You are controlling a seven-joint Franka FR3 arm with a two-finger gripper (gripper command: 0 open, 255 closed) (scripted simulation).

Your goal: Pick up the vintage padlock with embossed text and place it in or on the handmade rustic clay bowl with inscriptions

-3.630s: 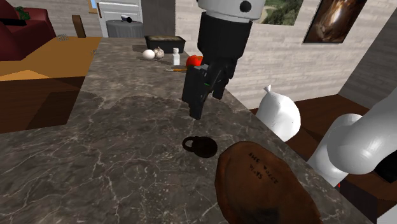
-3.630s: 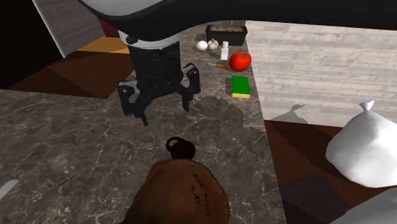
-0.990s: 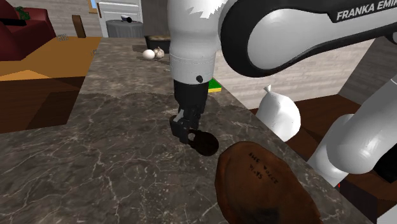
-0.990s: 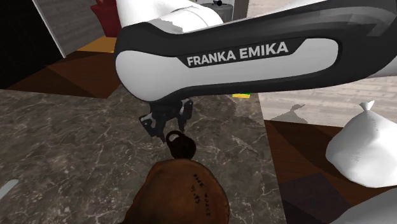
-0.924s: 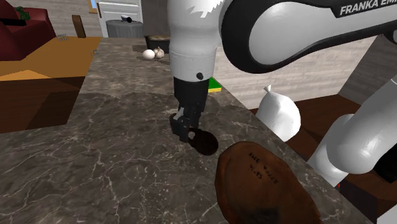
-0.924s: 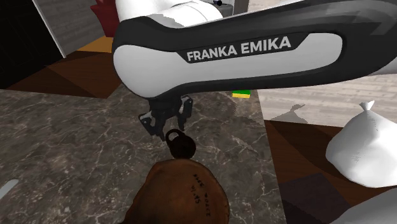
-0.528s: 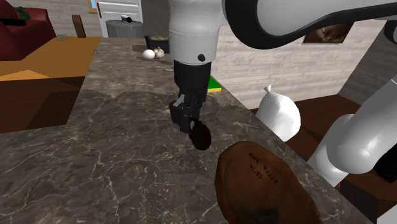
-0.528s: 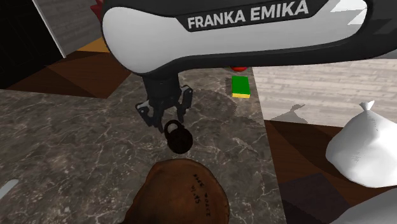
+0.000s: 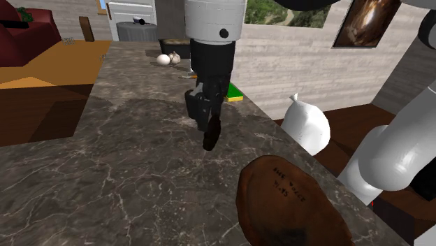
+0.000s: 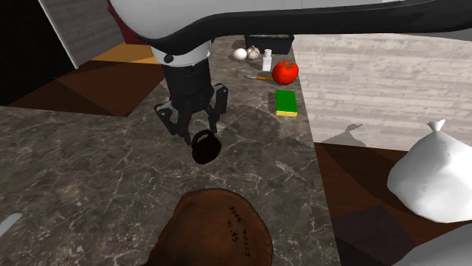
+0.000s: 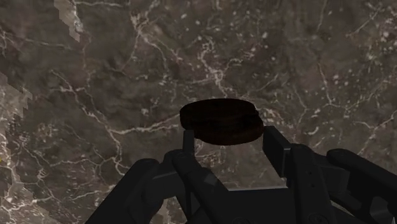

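The marbled table [image 9: 105, 161] is carrying the inscribed brown clay bowl [image 9: 286, 203] at its near edge. The fingers [image 11: 280, 153] are clasping the dark padlock [image 10: 205, 147], dangling it above the table just beyond the bowl. Carrying seems underway; next, it needs moving nearer, over the bowl.

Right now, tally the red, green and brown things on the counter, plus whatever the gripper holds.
Red: 1, round fruit
Green: 1, flat block
Brown: 1, bowl
Held: 1, padlock, black, clasped in the gripper
Total: 4
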